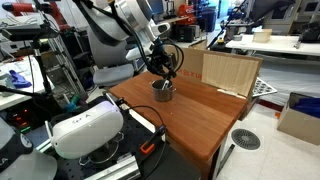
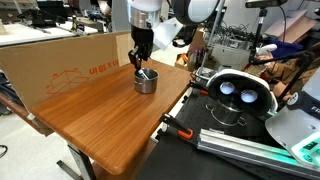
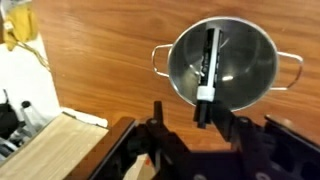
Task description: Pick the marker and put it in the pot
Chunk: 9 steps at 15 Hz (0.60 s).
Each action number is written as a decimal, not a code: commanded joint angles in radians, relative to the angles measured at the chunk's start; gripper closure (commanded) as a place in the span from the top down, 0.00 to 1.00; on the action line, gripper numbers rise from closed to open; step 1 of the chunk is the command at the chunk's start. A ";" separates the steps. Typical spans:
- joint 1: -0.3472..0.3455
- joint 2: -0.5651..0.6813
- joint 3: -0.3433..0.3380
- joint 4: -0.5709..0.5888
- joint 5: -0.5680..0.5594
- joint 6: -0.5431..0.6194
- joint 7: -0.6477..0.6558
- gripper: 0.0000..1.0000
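Note:
The small shiny steel pot [image 3: 182, 62] stands on the wooden table and shows in both exterior views [image 1: 163, 93] [image 2: 146, 82]. The marker [image 3: 209, 55], black with a white band, lies slanted inside the pot. Its upper end sticks over the rim close to my right finger. My gripper [image 3: 190, 115] hovers right above the pot with its fingers wide apart, open and holding nothing. It also shows in both exterior views [image 1: 163, 72] [image 2: 141, 62], pointing down at a slant over the pot.
A cardboard box [image 2: 65, 62] stands along the table's far side, and shows in an exterior view [image 1: 228, 72] beside the pot. A white headset [image 1: 85, 130] [image 2: 240, 95] sits off the table's edge among cables and equipment.

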 commanded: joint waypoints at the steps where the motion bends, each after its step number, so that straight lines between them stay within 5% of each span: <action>1: -0.004 0.008 0.000 0.001 -0.001 0.017 -0.007 0.89; 3: 0.012 0.027 0.020 0.020 0.017 0.005 0.001 1.00; 9: -0.027 -0.005 0.113 -0.019 0.192 0.003 -0.172 1.00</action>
